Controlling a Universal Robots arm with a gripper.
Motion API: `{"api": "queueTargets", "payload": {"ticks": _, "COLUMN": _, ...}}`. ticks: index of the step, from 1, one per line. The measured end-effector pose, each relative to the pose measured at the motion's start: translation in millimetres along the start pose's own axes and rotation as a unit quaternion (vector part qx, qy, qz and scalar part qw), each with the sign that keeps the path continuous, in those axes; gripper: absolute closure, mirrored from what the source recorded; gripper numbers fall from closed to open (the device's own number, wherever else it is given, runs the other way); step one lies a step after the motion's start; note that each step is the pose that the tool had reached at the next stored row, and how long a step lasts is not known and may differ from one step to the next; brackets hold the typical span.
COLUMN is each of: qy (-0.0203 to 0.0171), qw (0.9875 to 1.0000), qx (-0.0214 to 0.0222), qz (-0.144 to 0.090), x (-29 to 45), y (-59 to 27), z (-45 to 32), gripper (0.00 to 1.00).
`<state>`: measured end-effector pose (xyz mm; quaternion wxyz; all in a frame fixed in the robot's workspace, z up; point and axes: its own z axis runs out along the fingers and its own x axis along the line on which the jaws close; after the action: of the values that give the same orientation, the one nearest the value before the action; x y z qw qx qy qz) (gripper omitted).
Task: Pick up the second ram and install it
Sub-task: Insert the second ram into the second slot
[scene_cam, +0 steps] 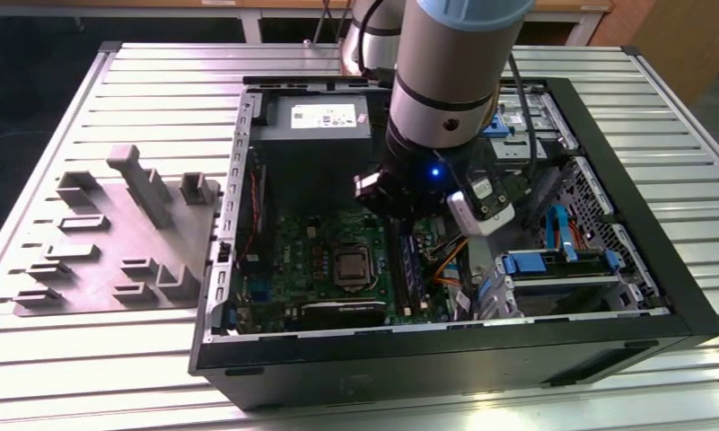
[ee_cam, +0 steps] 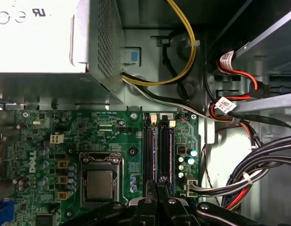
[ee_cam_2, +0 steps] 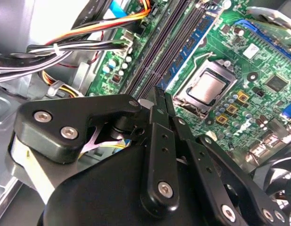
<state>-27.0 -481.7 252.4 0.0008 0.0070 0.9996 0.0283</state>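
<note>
Pressing on end of second ram (ee_cam_2: 161, 104), pincer (ee_cam: 157, 187) over motherboard slots (ee_cam: 162, 150)

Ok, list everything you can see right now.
table: one, silver, under everything.
tray: one, grey, on table, exterior view's left.
computer case: one, black, open, on table.
power supply: one, grey, inside case.
motherboard: one, green, case floor.
processor socket: one, silver, on motherboard.
memory stick: one, blue, seated beside socket.
cables: several, black, yellow, red, beside motherboard.
arm: one, grey, above case.
claw: one, black, shut, over memory slots.
</note>
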Motion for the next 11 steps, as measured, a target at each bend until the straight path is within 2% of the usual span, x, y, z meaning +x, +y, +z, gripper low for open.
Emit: {"api": "queueTargets", "payload": {"ticks": 11, "qy": -0.0002, "qw": 1.0, "qx": 0.0, "qz": 0.004, "x": -0.2, "y": -0.7, "z": 12.7, "gripper": 0.88}}
